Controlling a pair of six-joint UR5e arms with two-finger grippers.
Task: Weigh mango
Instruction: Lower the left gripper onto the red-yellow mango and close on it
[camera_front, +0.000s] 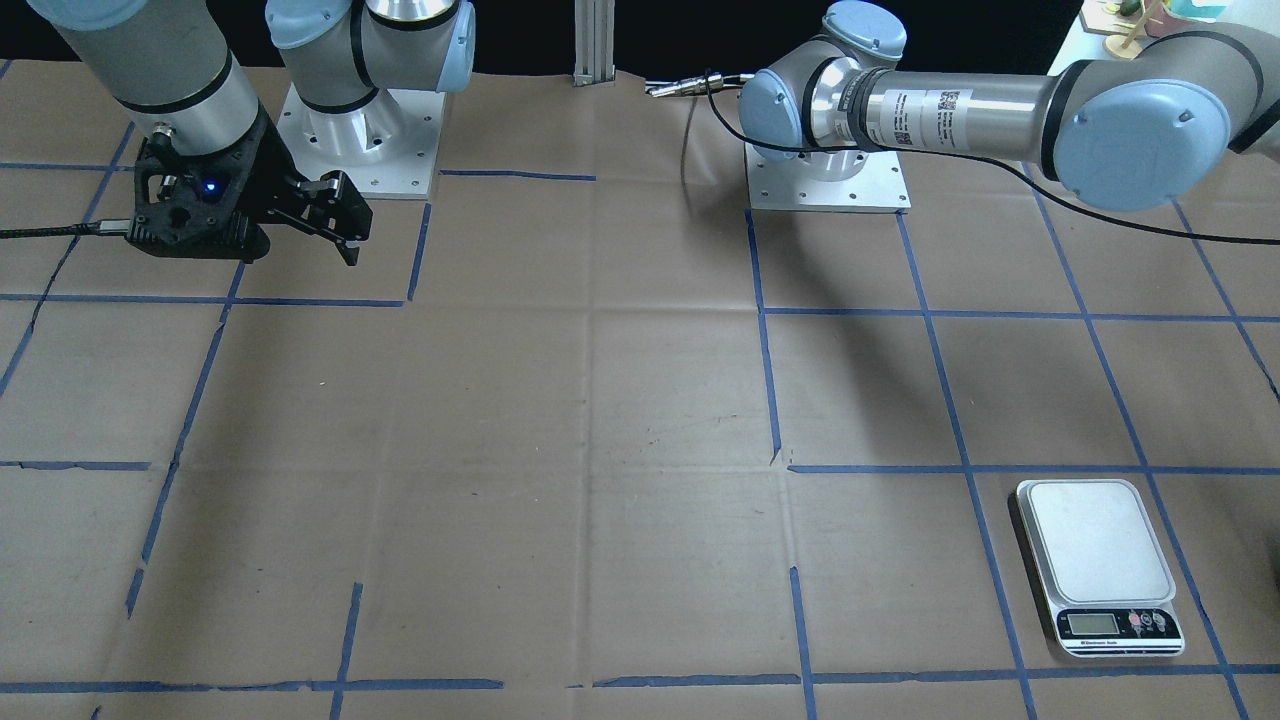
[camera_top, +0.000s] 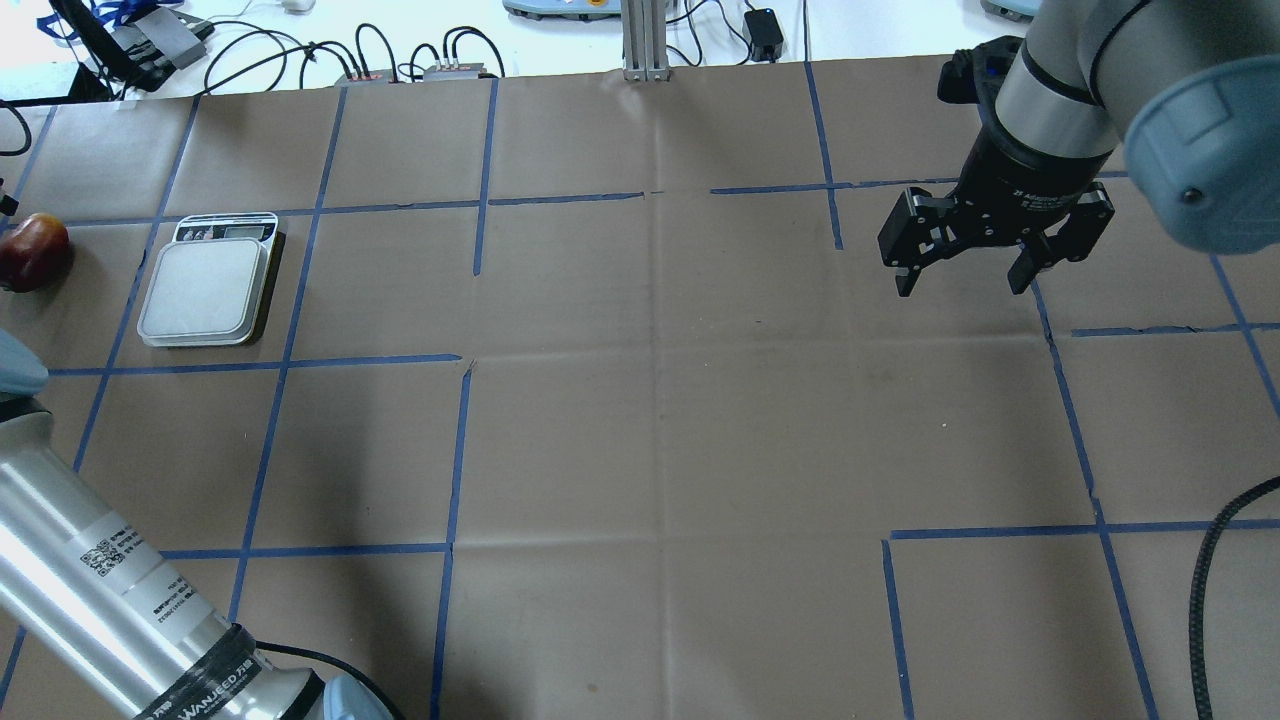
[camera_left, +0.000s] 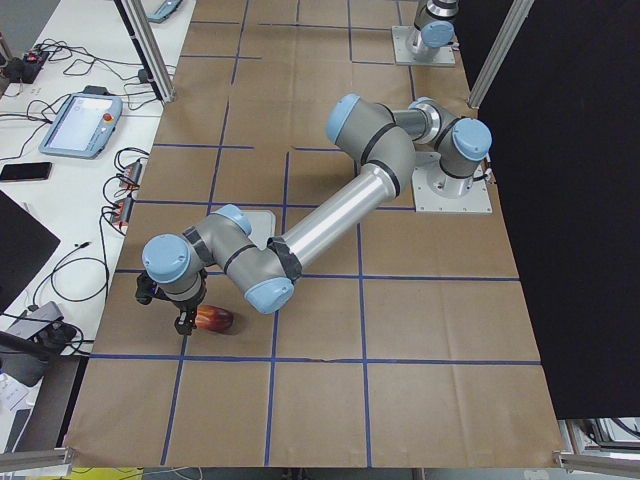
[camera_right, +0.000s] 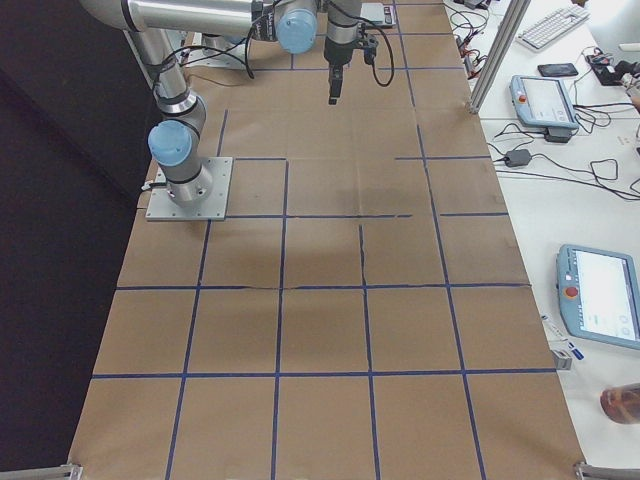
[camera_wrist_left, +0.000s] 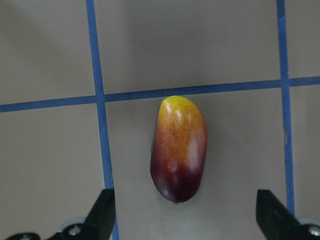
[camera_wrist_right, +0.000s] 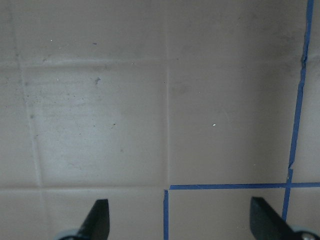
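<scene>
The mango (camera_wrist_left: 179, 147), dark red shading to yellow at its far end, lies on the brown paper at the table's left end. It also shows in the overhead view (camera_top: 35, 252) and the exterior left view (camera_left: 213, 319). My left gripper (camera_wrist_left: 185, 200) is open and hovers over the mango, one finger on each side of its dark end and clear of it. The scale (camera_top: 210, 285), with a bare white platform (camera_front: 1095, 540), stands just right of the mango. My right gripper (camera_top: 960, 285) is open and empty above the table's far right.
Blue tape lines (camera_wrist_left: 100, 125) cross the paper beside the mango. Cables and boxes (camera_top: 400, 60) lie beyond the table's far edge. The left arm's long link (camera_left: 330, 215) stretches over the table's near left part.
</scene>
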